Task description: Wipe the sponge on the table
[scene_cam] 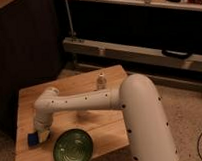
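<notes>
The gripper [40, 134] at the end of the white, dot-marked robot arm [85, 100] is down at the front left part of the small, squarish, light-brown plank wooden surface [77, 82], pointing downward. The flat bright-blue rectangular sponge [33, 140] lies on the surface right at the gripper's tip, touching it and sticking out on its left side; whether the gripper is clamped on the sponge or only pressing on it, I cannot tell. Just to the right of the sponge, near the front edge, sits a round green glass bowl [73, 148]. A small pale upright bottle-like object [100, 82] stands near the far edge, well apart from the sponge. Behind the surface runs a long pale metal rail [128, 51].
</notes>
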Controlling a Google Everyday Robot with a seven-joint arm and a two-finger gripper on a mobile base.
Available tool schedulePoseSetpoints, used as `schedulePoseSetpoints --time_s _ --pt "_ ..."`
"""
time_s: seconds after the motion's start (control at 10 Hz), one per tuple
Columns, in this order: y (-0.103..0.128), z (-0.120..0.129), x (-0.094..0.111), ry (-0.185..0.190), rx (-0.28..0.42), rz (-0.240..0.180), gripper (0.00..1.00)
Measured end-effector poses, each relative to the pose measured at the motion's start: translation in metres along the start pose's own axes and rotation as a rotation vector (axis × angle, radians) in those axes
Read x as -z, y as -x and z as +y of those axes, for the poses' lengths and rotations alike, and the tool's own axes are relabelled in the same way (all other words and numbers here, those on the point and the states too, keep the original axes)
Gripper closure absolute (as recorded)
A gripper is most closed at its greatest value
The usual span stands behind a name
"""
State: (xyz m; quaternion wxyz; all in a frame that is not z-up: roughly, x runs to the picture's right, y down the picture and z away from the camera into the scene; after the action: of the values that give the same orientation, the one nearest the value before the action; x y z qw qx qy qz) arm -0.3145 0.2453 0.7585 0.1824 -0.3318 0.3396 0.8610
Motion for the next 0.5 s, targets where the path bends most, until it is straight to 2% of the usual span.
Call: schedulePoseSetpoints --time_s 0.2,0.5 --pt "0.002 -0.017 0.009 0.006 -0.002 0.005 0.54" --pt "-0.004 -0.048 0.002 -0.031 0.008 0.008 0.54"
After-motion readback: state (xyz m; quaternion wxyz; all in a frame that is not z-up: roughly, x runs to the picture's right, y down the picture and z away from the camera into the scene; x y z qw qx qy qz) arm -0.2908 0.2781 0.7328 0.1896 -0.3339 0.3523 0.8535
